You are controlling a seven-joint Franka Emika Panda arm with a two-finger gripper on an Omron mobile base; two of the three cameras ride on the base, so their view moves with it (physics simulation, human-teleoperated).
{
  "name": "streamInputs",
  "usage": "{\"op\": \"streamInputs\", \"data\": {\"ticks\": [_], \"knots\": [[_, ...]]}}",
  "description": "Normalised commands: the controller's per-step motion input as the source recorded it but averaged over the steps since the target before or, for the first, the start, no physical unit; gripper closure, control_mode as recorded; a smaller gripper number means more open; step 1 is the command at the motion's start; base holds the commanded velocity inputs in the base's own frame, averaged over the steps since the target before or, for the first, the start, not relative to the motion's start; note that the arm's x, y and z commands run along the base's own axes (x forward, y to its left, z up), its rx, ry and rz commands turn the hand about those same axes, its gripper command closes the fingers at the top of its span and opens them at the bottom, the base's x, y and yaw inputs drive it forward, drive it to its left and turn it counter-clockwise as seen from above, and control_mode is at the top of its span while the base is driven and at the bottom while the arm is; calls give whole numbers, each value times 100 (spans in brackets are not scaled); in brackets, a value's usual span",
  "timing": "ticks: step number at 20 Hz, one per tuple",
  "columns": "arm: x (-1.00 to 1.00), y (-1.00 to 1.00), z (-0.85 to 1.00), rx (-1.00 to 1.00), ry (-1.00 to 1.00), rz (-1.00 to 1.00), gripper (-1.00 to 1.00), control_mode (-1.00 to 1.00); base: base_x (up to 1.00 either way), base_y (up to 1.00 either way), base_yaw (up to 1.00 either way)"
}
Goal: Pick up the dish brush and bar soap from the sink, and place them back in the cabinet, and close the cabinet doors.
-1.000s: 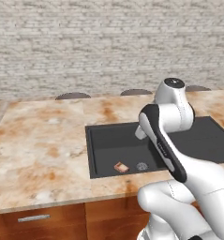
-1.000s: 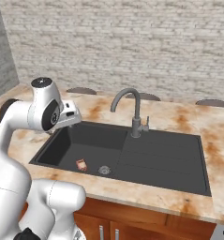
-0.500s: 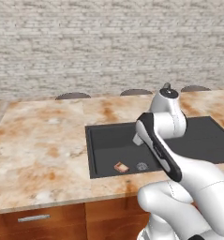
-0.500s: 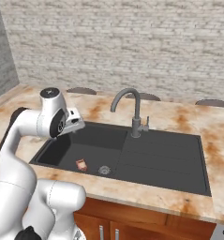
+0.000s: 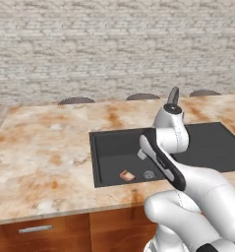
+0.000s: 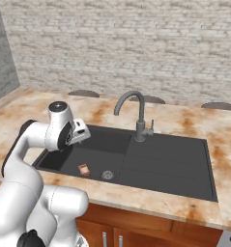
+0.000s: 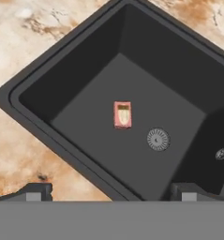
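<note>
The soap lies flat on the floor of the sink, a pinkish-red block with a lighter face, just beside the round drain and not touching it. In the left base view the soap sits near the front wall of the basin, left of the drain; in the right base view it lies left of the drain, with the grey faucet rising behind the sink. The gripper hangs above the basin's front edge with its 2 fingertips spread wide apart, holding nothing, well clear of the soap. In the right base view the hand sits over the sink's left end. Tan marble counter surrounds the basin; I cannot make out a brush in the sink
</note>
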Motion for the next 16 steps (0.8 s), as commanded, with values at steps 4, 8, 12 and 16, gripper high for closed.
{"op": "streamInputs", "data": {"ticks": [4,8,12,16], "knots": [[23,0,-42,0,0,2,-100,-100,0,0,0],[27,0,-38,0,0,1,-100,-100,0,0,0],[24,1,-35,0,0,1,-100,-100,0,0,0],[22,8,-29,0,0,0,-100,-100,0,0,0]]}}
